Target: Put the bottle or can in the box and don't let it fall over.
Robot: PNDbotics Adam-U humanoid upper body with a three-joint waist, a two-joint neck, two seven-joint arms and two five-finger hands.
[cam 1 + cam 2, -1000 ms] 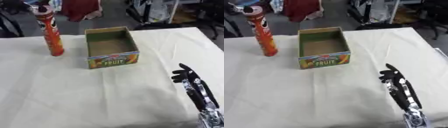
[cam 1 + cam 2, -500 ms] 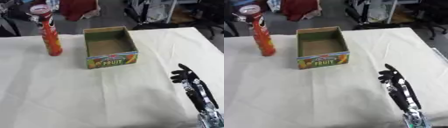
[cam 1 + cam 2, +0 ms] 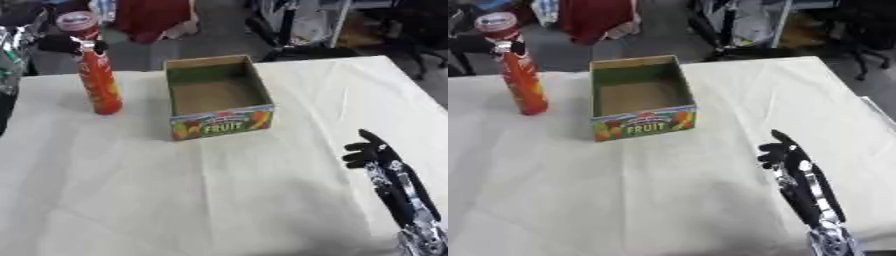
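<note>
Left hand pinches the tall orange chip can beside the open FRUIT box on a cream tablecloth; right hand idle, fingers relaxed.

We see a tall orange-red can with a red-and-white lid standing on the pale tablecloth, tilted a little so its top leans toward our left. Near its top, black fingers of the left hand close around it. Just to its right, apart from it, sits the open box — cardboard, green inside walls, brown floor, empty, with "FRUIT" printed on its colourful near face.
</note>
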